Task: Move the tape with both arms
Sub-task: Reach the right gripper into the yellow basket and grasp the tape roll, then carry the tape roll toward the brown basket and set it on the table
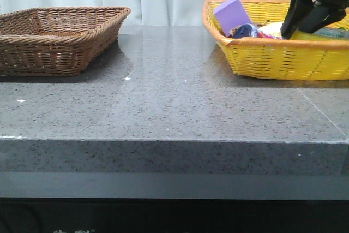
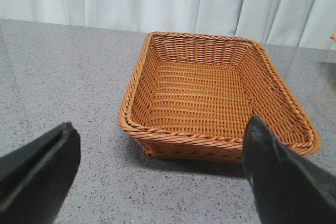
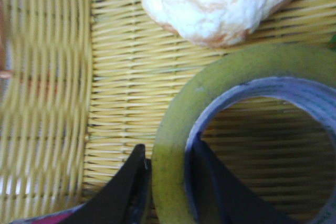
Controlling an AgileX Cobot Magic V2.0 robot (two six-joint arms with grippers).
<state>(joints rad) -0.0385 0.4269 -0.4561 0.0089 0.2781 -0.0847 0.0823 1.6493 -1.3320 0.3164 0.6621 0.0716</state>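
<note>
The tape point(image 3: 252, 129) lies flat inside the yellow basket point(image 1: 283, 58), beside a pale bread-like item point(image 3: 220, 3). The right gripper point(image 3: 167, 192) pinches the roll's wall, one finger outside, one inside the core. The left gripper point(image 2: 157, 177) hangs with fingers spread wide near the brown basket point(image 2: 210, 103) on the grey table point(image 1: 174, 102).

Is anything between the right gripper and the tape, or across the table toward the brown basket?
Nothing visible. The right gripper already straddles the tape wall inside the yellow basket, one finger inside the core, one outside. The table between it and the brown basket shows no objects.
</note>
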